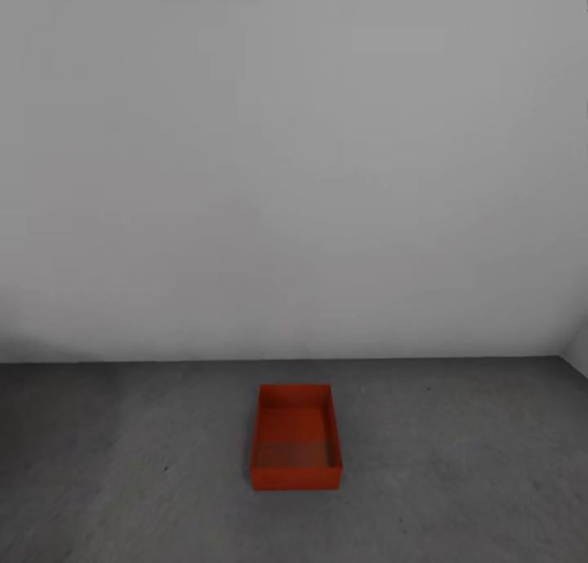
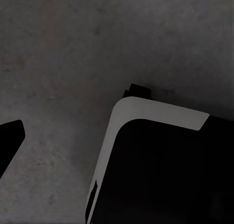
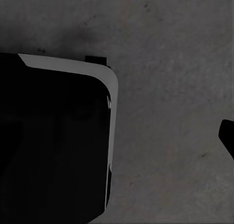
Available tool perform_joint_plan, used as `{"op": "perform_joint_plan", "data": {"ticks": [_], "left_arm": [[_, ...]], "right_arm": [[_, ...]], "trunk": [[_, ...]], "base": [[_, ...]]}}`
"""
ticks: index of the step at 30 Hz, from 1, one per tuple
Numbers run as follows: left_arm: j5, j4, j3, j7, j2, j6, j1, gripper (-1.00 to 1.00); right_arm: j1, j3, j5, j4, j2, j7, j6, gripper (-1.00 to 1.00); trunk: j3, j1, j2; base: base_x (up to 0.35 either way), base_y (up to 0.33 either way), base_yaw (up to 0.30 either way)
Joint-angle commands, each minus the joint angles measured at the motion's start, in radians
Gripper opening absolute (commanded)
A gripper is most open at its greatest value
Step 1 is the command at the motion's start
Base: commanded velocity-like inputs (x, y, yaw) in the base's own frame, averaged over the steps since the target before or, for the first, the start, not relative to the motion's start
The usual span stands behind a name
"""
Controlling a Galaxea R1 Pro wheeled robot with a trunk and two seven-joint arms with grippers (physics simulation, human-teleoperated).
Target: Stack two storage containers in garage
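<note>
While one storage container [image 1: 295,439] is sitting open on the garage floor [image 1: 122,465] near the white wall [image 1: 294,179], I am holding nothing I can see. Both my hands are set open. I am thinking I must fetch the other one next.

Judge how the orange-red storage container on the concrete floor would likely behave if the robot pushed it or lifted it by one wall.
The storage container looks empty and thin-walled, so it is probably light and may flex if lifted by one wall. Its low shape with a flat base suggests it would slide on the floor rather than tip or roll. The matte concrete may add some drag.
</note>
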Motion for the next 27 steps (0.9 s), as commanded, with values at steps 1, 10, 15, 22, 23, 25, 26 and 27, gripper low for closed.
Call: {"op": "perform_joint_plan", "data": {"ticks": [1,10,15,22,23,25,26,27], "left_arm": [[0.005,0.0,-0.004,0.002,0.0,-0.003,-0.001,1.0],[0.005,0.0,-0.004,0.002,0.0,-0.003,-0.001,1.0],[0.005,0.0,-0.004,0.002,0.001,-0.003,-0.001,1.0],[0.005,0.0,-0.004,0.002,0.0,-0.003,-0.001,1.0],[0.005,0.0,-0.004,0.002,0.001,-0.003,-0.001,1.0],[0.005,0.0,-0.004,0.002,0.001,-0.003,-0.001,1.0],[0.005,0.0,-0.004,0.002,0.001,-0.003,-0.001,1.0],[0.005,0.0,-0.004,0.002,0.001,-0.003,-0.001,1.0]], "right_arm": [[-0.001,0.008,-0.007,0.003,0.001,-0.001,-0.007,1.0],[-0.001,0.008,-0.006,0.003,0.001,-0.004,-0.011,1.0],[-0.001,0.008,-0.005,0.003,0.001,-0.004,-0.011,1.0],[-0.001,0.008,-0.004,0.003,0.011,-0.003,-0.008,1.0],[-0.001,0.008,-0.004,0.003,0.011,-0.002,-0.008,1.0],[-0.001,0.008,-0.004,0.003,0.01,-0.002,-0.009,1.0],[-0.001,0.008,-0.004,0.003,0.01,-0.002,-0.009,1.0],[-0.001,0.008,-0.004,0.003,0.01,-0.001,-0.009,1.0]], "trunk": [[0.001,0.0,-0.001],[0.015,0.0,-0.001],[0.023,0.0,-0.001],[0.035,0.0,-0.001],[0.036,0.0,-0.001],[0.037,0.0,-0.001],[0.037,0.0,-0.001],[0.037,0.0,-0.001]], "base": [[0.0,0.0,0.0],[0.0,0.0,0.0],[0.0,0.0,0.0],[0.0,0.0,0.0],[0.0,0.0,0.0],[0.0,0.0,0.0],[0.0,0.0,0.0],[0.0,0.0,0.0]]}}
